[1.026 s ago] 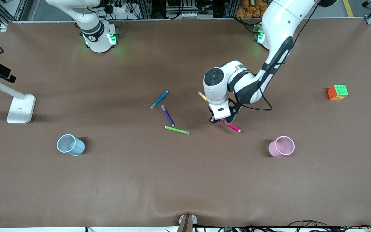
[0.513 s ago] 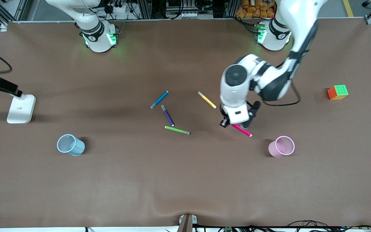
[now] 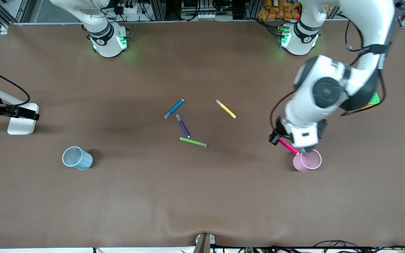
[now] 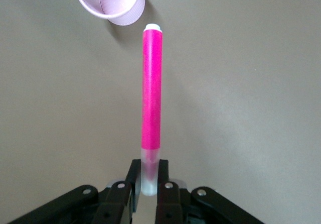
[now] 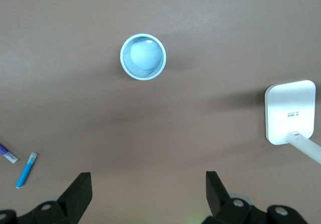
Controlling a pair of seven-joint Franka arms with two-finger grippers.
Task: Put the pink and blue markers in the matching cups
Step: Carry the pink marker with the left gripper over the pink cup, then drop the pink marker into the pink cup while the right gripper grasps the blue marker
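Note:
My left gripper (image 4: 149,184) is shut on the pale end of the pink marker (image 4: 151,91). In the front view the marker (image 3: 289,147) hangs slanted in the air, its free tip right beside the rim of the pink cup (image 3: 308,160); the cup (image 4: 109,2) is upright. My right gripper (image 5: 149,194) is open with nothing between its fingers, high over the table's right-arm end. Below it stands the blue cup (image 5: 143,56), upright (image 3: 77,158). The blue marker (image 3: 174,108) lies mid-table and shows again in the right wrist view (image 5: 26,170).
A dark purple pen (image 3: 183,125), a green pen (image 3: 193,142) and a yellow pen (image 3: 226,109) lie near the blue marker. A white stand base (image 3: 22,119) sits at the right arm's end. A colour cube (image 3: 374,99) peeks out from under the left arm.
The left arm has carried the pink marker up from mid-table toward the left arm's end, to the pink cup's rim. The right arm has swung in over the blue cup's end.

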